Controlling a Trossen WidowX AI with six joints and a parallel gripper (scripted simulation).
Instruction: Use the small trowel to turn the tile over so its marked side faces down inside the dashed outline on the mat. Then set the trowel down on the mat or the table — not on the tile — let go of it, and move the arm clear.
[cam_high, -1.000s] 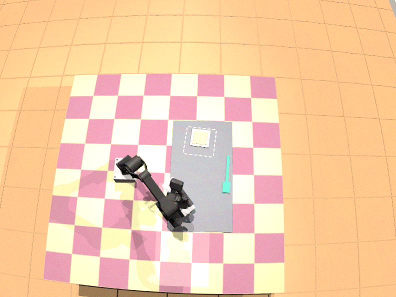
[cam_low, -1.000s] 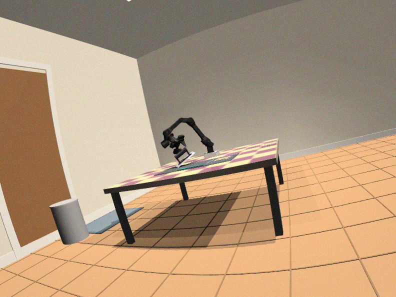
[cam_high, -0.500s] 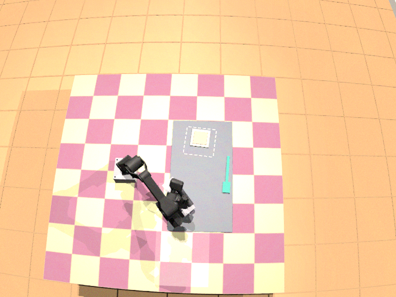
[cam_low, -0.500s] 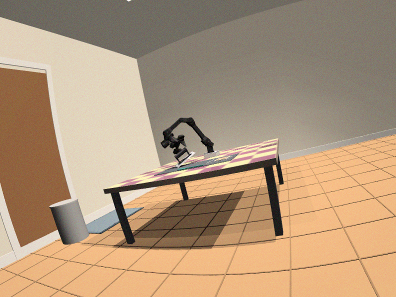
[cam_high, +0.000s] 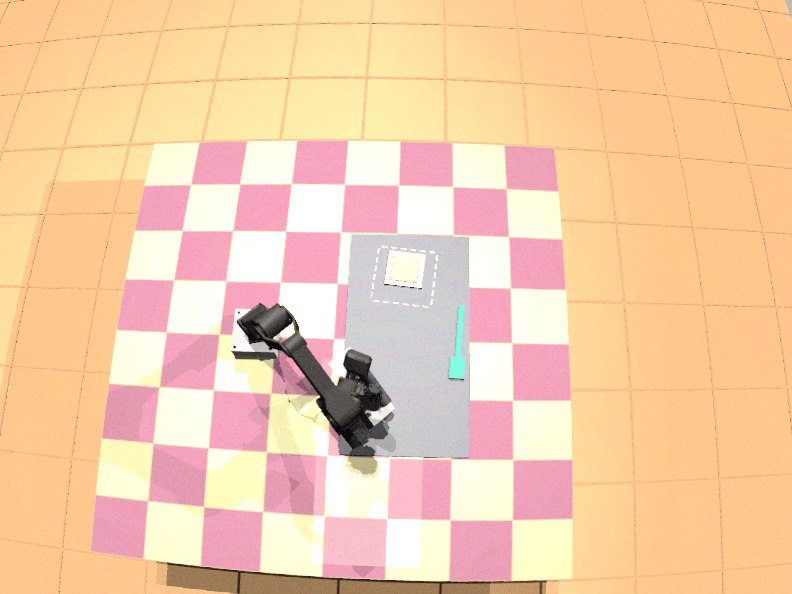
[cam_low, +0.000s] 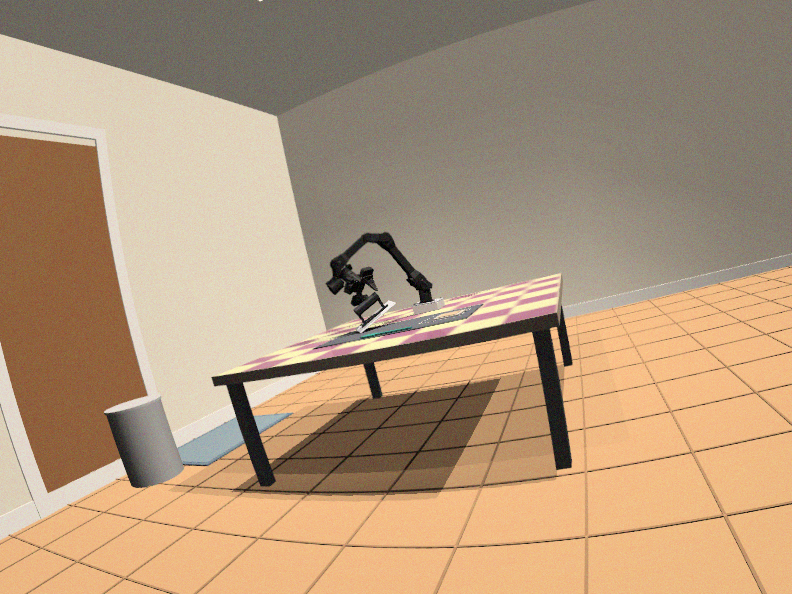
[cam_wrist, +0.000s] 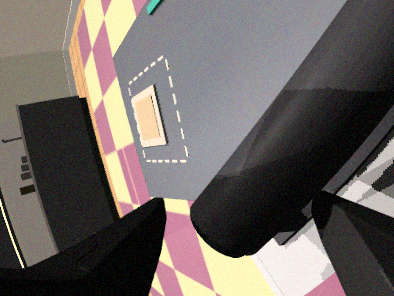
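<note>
The square tile (cam_high: 404, 268) (cam_wrist: 148, 118) (cam_low: 447, 314) lies flat inside the dashed outline (cam_high: 404, 248) (cam_wrist: 177, 111) at the far end of the grey mat (cam_high: 409, 396) (cam_wrist: 266, 38). Its upper face is plain cream with a white border. The teal trowel (cam_high: 458, 345) lies flat along the mat's right side, blade toward the near end, apart from the tile and from the gripper. My gripper (cam_high: 374, 406) (cam_low: 371, 310) (cam_wrist: 240, 205) hangs above the mat's near left corner. It is open, with nothing between the fingers.
The mat lies on a pink and cream checkered table (cam_high: 211, 211) (cam_low: 511, 306). The arm's base (cam_high: 246, 338) stands left of the mat. A grey bin (cam_low: 143, 441) and a blue floor mat (cam_low: 223, 434) are on the floor by the wall.
</note>
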